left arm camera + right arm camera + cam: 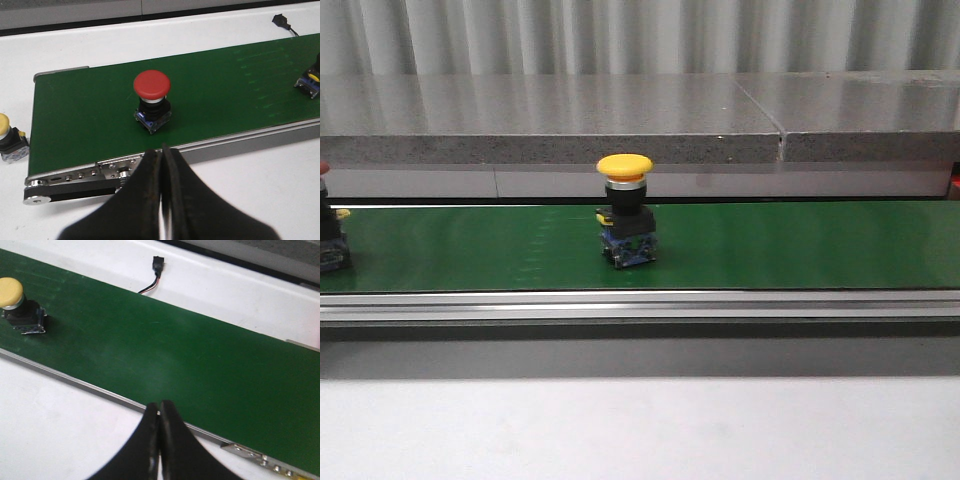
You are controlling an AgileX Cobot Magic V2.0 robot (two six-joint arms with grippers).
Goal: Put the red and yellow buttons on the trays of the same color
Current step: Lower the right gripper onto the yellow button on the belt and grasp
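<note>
1. Conveyor belt (800,245): a green belt runs across the front view, edged by a metal rail (640,305) on the near side, with a grey stone ledge (550,125) behind it.
2. Yellow button (625,208): stands upright near the middle of the belt in the front view, its mushroom cap on top and a black and blue switch body beneath. In the right wrist view it sits on the belt well apart from the fingers.
3. Red button (152,101): upright on the belt close to the belt's end roller, seen from the left wrist camera. In the front view it is only partly visible at the left edge.
4. Second yellow button (9,137): rests on the white table (260,185) just off the end of the belt, cut off by the frame edge.
5. Left gripper (162,157): the dark fingers are pressed together with nothing between them, positioned over the belt's near rail in front of the red button.
6. Right gripper (159,412): the fingers meet tip to tip and carry nothing, positioned at the belt's edge.
7. Black cable plug (157,266): lies on the white table beyond the belt.
</note>
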